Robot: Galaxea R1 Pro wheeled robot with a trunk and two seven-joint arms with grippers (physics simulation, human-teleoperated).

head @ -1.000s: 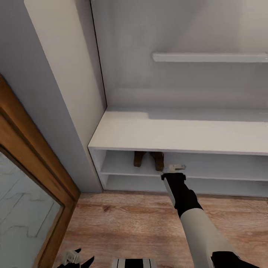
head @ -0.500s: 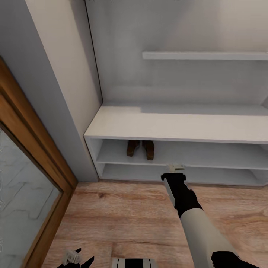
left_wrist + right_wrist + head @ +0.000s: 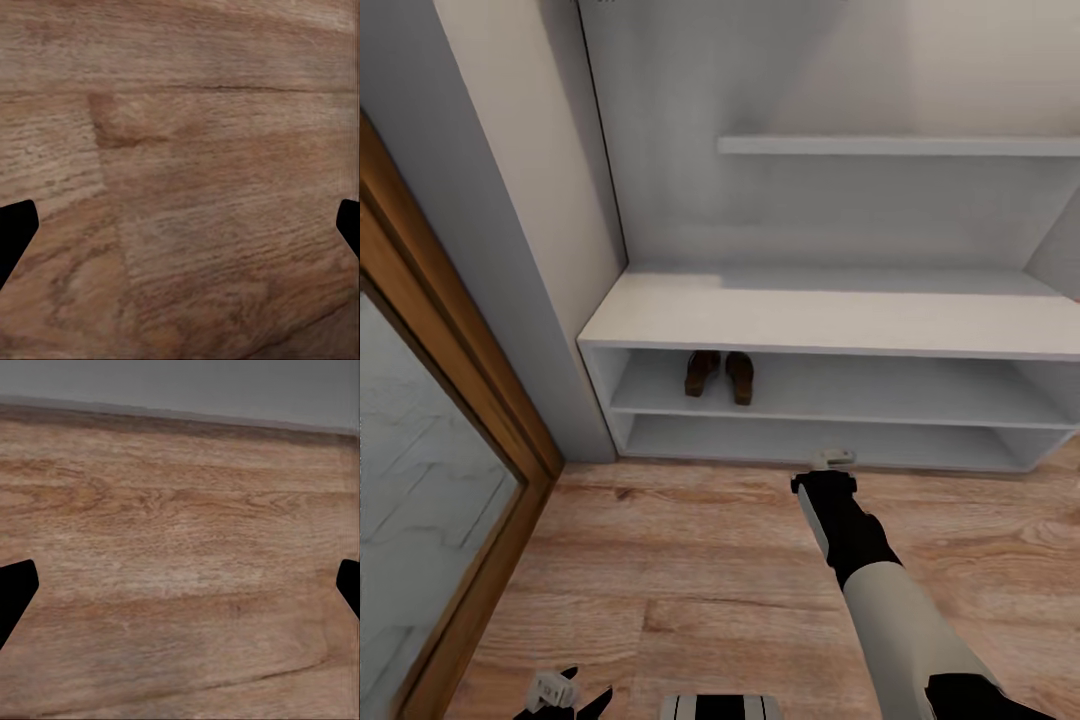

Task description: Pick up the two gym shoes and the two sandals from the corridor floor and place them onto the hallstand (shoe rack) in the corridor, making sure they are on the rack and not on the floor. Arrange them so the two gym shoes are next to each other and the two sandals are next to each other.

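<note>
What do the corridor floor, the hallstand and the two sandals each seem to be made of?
Corridor floor: wood-look planks with visible grain and seams.
Hallstand: pale grey board, matte and smooth, probably painted or laminated.
Two sandals: dark brown, possibly leather; too small to confirm.

Place: a home corridor, entrance-hall sort of spot, rendered in simulation.
Floor: light brown wood-grain planks run right up to the furniture.
Furniture: there's the pale grey hallstand, bench top, two low open shelf rows, a wall shelf on its tall back panel.
Footwear: a pair of brown sandals sits on the upper low shelf.
Doorway: wooden frame at the left with a glassy panel beside it.
</note>
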